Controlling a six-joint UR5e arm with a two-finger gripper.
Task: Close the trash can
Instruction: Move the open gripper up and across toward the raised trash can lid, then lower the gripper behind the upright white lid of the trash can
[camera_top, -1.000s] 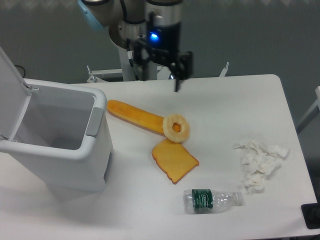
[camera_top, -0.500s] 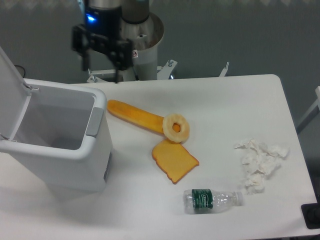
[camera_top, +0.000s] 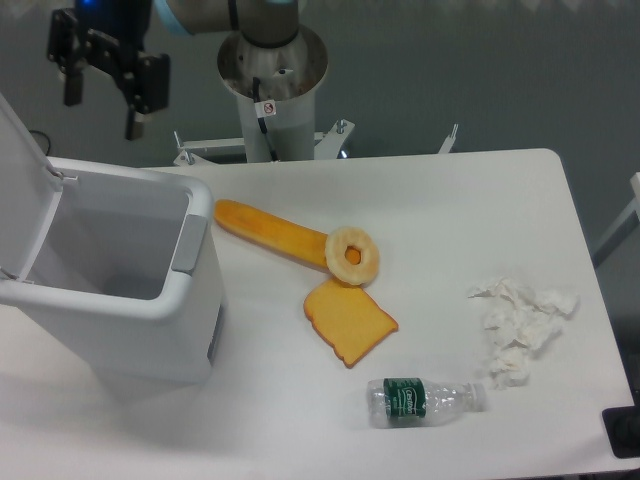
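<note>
White plastic trash can (camera_top: 120, 300) at near left of table (camera_top: 450, 220), lid (camera_top: 18, 190) raised, grey latch tab (camera_top: 189, 243) on front rim | gripper (camera_top: 101, 115) far left, above and behind can, fingers apart, holding nothing | toast slice (camera_top: 349, 321), water bottle (camera_top: 425, 399), crumpled tissue (camera_top: 518, 327) lying to the right

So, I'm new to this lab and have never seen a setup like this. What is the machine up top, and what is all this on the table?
One fixed camera looks down on a white table. The machine is a robot arm; its black two-finger gripper hangs open and empty above the large white plastic trash can, whose hinged lid stands open. Also on the table: a long orange bread stick, a pale ring-shaped doughnut, an orange toast slice, a clear plastic bottle with a green label and crumpled white tissue.
</note>
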